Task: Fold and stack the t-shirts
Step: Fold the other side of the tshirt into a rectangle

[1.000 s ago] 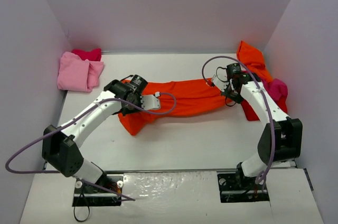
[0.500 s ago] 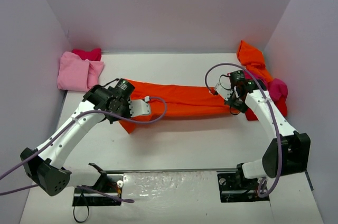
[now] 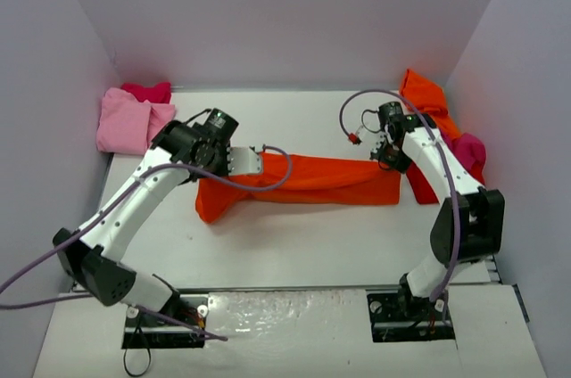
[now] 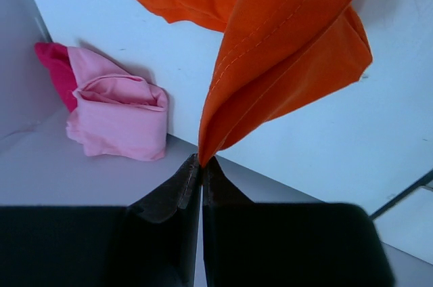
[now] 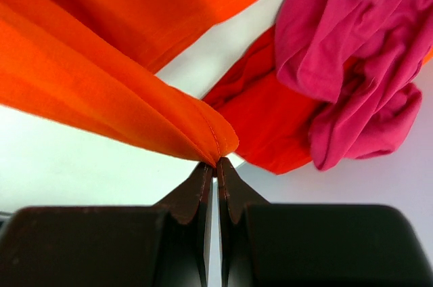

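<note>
Orange t-shirt [image 3: 312, 180]: drawn tauter since earlier, pinched between closed left gripper [image 3: 254, 161] and right gripper [image 3: 385, 157], unfolded. Pink stack [image 3: 129, 119] laid beyond left gripper; magenta heap [image 3: 466, 151] left beside right gripper.

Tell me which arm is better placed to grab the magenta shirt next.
Probably the right. The right gripper, shut on one end of the orange t-shirt, is close to the magenta shirt; the left gripper holds the other end, far across the table.
</note>
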Motion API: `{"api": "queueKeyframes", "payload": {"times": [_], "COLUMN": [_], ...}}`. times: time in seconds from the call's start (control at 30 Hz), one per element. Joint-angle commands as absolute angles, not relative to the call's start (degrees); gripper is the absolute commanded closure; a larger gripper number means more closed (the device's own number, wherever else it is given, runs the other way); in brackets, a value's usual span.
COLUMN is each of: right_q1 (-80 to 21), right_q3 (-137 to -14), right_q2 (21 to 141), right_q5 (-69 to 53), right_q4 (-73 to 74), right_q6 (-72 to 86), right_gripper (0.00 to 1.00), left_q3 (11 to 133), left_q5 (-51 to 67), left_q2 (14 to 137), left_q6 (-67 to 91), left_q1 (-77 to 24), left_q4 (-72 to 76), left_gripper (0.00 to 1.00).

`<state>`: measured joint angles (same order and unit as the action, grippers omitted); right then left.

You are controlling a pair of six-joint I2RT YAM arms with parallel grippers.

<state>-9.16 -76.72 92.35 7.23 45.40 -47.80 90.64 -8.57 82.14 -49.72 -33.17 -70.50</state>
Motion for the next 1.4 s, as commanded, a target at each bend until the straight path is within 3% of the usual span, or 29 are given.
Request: {"api": "queueKeyframes", "payload": {"times": [0.0,0.9,1.37], "right_q1": [-9.8,-6.0,-6.3], "right_q3": [-82.2,-93.2,-100.9], "right_q2": [95.9,120.6,129.4], "right_q5": [9.3,13.3,13.3], "right_q4": [44.8,42.8,44.6], "right_q6": [-46.6,-47.0,-46.3], "right_gripper": [1.0,1.0,1.0], "left_q3": [95.9,121.3,126.7], "left_q5": [-13.7,-13.6,-14.8], "left_q2": [85.4,113.7,122.5], "left_q6": [-56.4,-72.5,-80.4], "left_q1": [-32.2,-22.9,-18.6], "left_q4": [-64.6,-62.7,-60.6], "left_gripper": [1.0,1.0,1.0]}}
